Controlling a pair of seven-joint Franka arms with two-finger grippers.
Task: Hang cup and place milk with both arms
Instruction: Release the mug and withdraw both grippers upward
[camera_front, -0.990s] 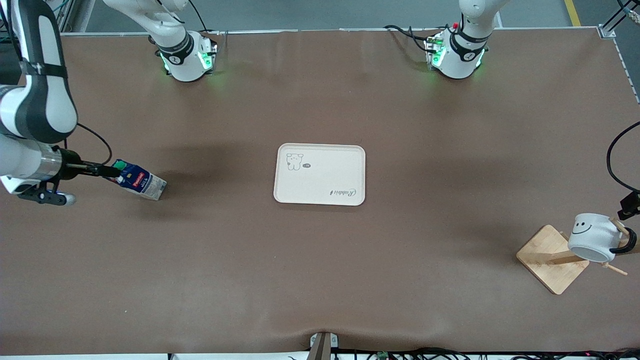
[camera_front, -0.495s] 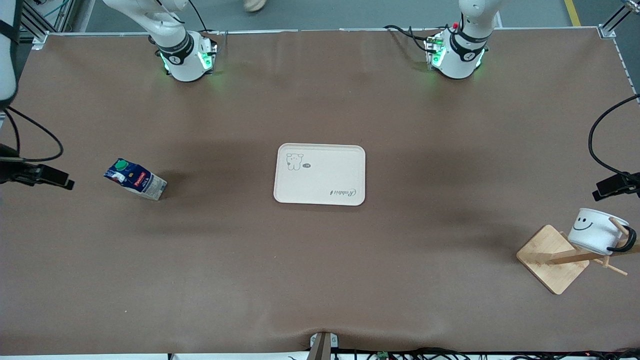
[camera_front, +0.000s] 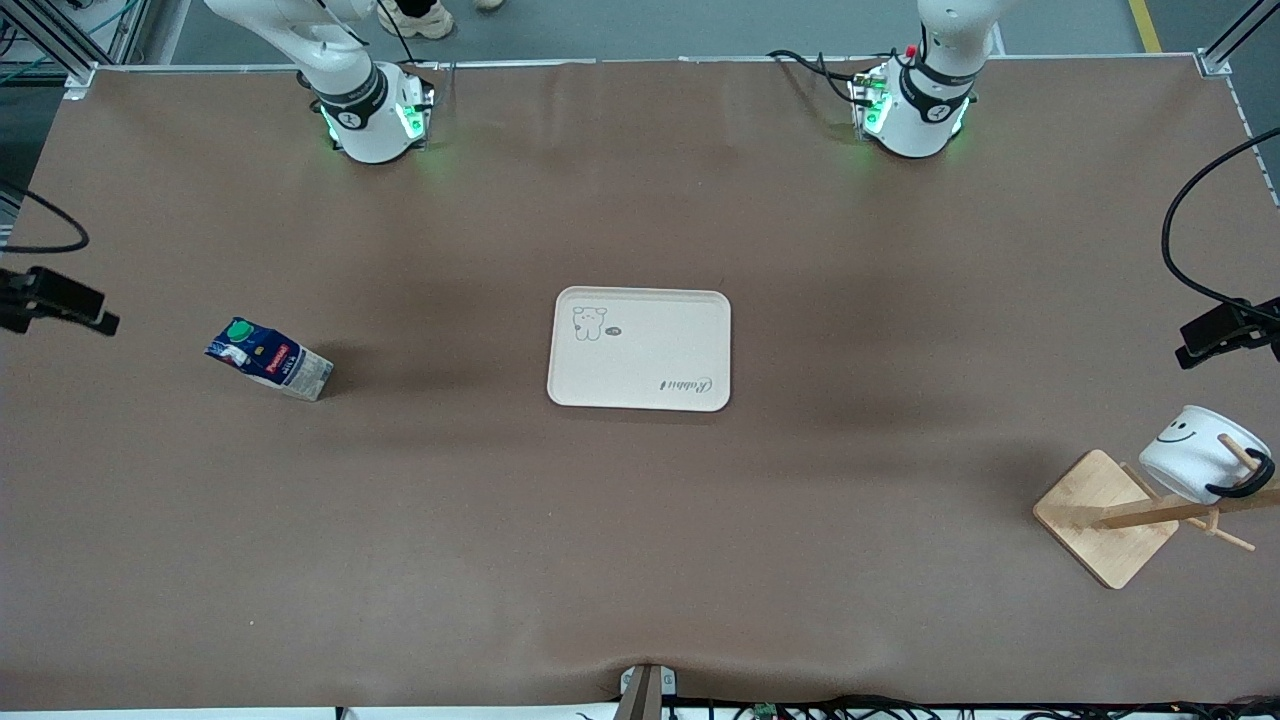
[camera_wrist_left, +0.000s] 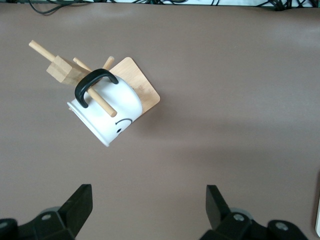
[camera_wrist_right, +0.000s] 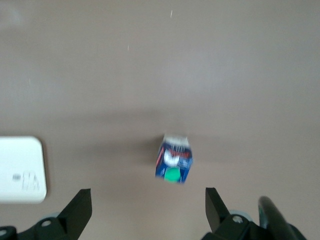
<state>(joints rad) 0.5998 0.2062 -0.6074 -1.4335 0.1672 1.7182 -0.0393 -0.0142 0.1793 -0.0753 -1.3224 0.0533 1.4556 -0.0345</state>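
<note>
The milk (camera_front: 268, 360), a dark-blue carton with a green cap, stands on the table toward the right arm's end, beside the tray. It also shows in the right wrist view (camera_wrist_right: 174, 162). My right gripper (camera_wrist_right: 148, 210) is open and empty, high over the table close to the milk. The cup (camera_front: 1200, 465), white with a black smiley, hangs by its black handle on a peg of the wooden rack (camera_front: 1105, 515). It also shows in the left wrist view (camera_wrist_left: 107, 112). My left gripper (camera_wrist_left: 149, 210) is open and empty, high over the table beside the rack.
A white tray (camera_front: 640, 348) with a dog print lies at the table's middle; its corner shows in the right wrist view (camera_wrist_right: 20, 170). A black part of each hand shows at the front view's side edges, with cables hanging. The arm bases stand along the table's top edge.
My right gripper has let go of the milk's top and pulled up and away. My left gripper has drawn away from the cup, which has settled lower on its peg.
</note>
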